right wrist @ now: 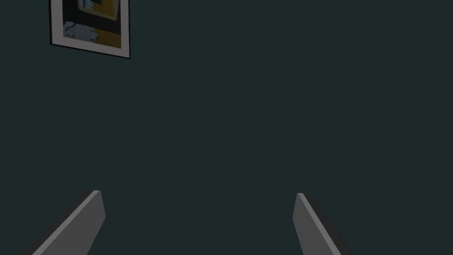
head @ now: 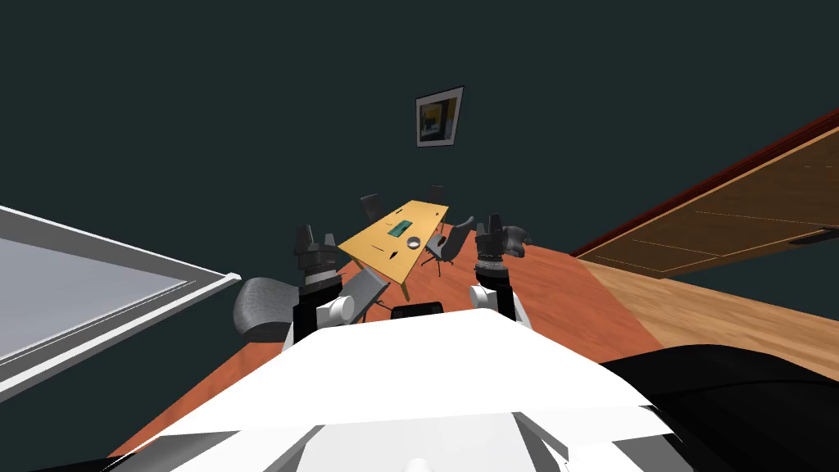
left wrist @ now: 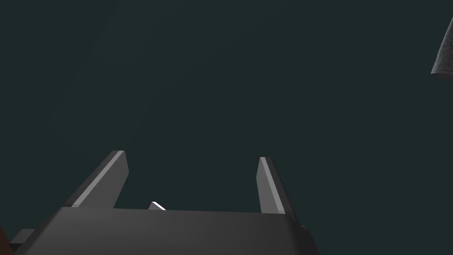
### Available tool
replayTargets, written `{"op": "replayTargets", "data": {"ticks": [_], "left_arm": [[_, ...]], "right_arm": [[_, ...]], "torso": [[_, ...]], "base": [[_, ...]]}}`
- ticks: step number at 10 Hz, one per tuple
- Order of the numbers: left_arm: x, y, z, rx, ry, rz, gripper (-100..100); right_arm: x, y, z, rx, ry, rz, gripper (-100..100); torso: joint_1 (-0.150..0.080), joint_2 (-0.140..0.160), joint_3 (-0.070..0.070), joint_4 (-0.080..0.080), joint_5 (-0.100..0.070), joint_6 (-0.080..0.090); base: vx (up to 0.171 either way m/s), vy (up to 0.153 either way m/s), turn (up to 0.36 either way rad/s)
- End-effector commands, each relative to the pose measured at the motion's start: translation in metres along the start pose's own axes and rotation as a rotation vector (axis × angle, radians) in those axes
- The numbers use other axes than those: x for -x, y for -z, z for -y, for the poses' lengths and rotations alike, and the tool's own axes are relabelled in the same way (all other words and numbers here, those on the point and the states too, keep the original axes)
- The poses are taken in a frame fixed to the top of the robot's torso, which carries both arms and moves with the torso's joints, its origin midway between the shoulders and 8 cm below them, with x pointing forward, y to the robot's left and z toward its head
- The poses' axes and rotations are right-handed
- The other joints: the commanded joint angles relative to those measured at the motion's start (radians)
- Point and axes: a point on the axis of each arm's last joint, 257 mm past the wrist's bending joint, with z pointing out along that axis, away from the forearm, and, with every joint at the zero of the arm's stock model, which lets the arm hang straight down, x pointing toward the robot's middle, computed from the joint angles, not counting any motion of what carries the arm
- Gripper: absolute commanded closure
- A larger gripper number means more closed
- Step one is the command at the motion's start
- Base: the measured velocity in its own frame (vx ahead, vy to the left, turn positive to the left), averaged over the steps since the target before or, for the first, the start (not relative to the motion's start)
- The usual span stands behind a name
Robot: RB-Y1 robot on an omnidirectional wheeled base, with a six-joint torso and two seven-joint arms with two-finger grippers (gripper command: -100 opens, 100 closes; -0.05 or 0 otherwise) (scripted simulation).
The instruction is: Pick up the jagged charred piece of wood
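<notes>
Far ahead stands a yellow table [head: 426,215]. Small dark pieces [head: 393,255] lie near its close end; they are too small to tell which is the charred wood. A green flat object [head: 400,228] and a white bowl [head: 414,242] also sit on the tabletop. My left gripper [head: 315,239] is raised left of the table's near corner, well short of it. My right gripper [head: 494,224] is raised to the table's right. The left wrist view has the left gripper [left wrist: 192,155] open and holding nothing. Facing the dark wall, the right gripper [right wrist: 198,192] is open too.
Dark office chairs [head: 449,242] ring the table, and a grey padded chair [head: 262,305] stands close on my left. A wooden door [head: 737,221] is on the right, a white-framed window [head: 98,287] on the left. The floor [head: 565,303] is reddish.
</notes>
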Motion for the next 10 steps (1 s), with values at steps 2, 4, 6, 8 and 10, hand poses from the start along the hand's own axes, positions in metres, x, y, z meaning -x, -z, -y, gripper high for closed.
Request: {"op": "replayTargets", "data": {"ticks": [2, 4, 6, 8, 10], "left_arm": [[-0.003, -0.001, -0.014, 0.036, -0.011, -0.044, -100], [-0.003, -0.002, -0.036, 0.092, -0.016, -0.080, -100], [-0.002, -0.002, -0.049, 0.128, -0.016, -0.094, -100], [0.005, -0.001, -0.079, 0.205, -0.011, -0.110, -100], [0.010, 0.001, -0.099, 0.265, -0.007, -0.112, -100]], "right_arm": [[0.000, 0.000, 0.000, 0.000, 0.000, 0.000, 0], [0.000, 0.000, 0.000, 0.000, 0.000, 0.000, 0], [0.000, 0.000, 0.000, 0.000, 0.000, 0.000, 0], [0.000, 0.000, 0.000, 0.000, 0.000, 0.000, 0], [0.000, 0.000, 0.000, 0.000, 0.000, 0.000, 0]], "torso": [[0.000, 0.000, 0.000, 0.000, 0.000, 0.000], [0.001, 0.002, 0.001, 0.000, 0.000, 0.000], [0.000, 0.002, 0.001, 0.000, 0.000, 0.000], [0.000, 0.002, 0.001, 0.000, 0.000, 0.000], [0.000, 0.002, 0.001, 0.000, 0.000, 0.000]], "base": [[-0.013, 0.001, -0.040], [-0.033, 0.002, -0.067], [-0.031, -0.001, -0.045], [-0.035, -0.001, -0.092], [-0.027, -0.002, -0.055]]}}
